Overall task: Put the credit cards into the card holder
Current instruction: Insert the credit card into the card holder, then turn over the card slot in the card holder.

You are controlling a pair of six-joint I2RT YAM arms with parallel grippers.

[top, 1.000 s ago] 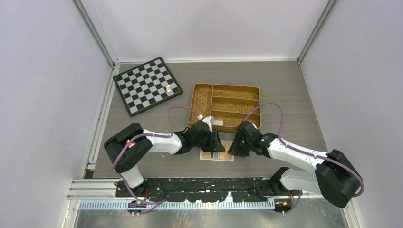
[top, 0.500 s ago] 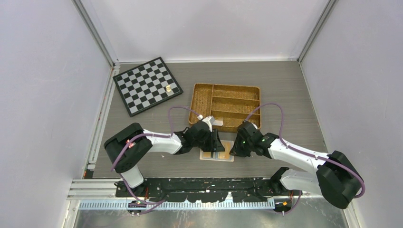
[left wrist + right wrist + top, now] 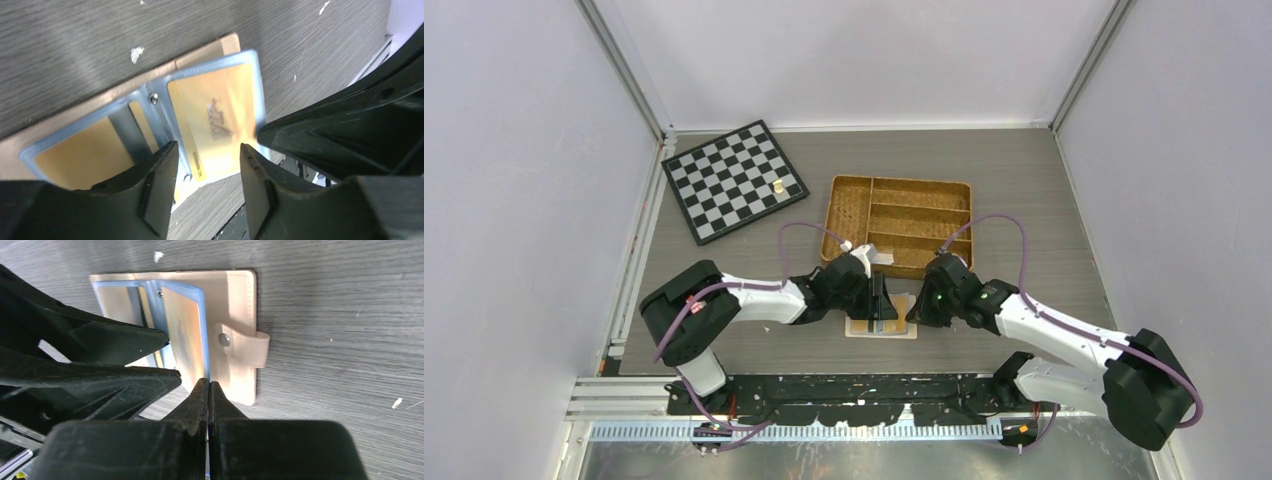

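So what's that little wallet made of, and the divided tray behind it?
The card holder looks like smooth matte peach leather or an imitation, I can't tell which; its snap looks like metal. Its inner sleeve seems clear, glossy soft plastic: the tan card shows through. The tray looks like woven wicker, its weave faintly visible.

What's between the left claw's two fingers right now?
In the left wrist view, the left claw stands open. Through the gap between its fingers shows an orange-tan card tucked inside the open card holder. The fingers are not clamping it.
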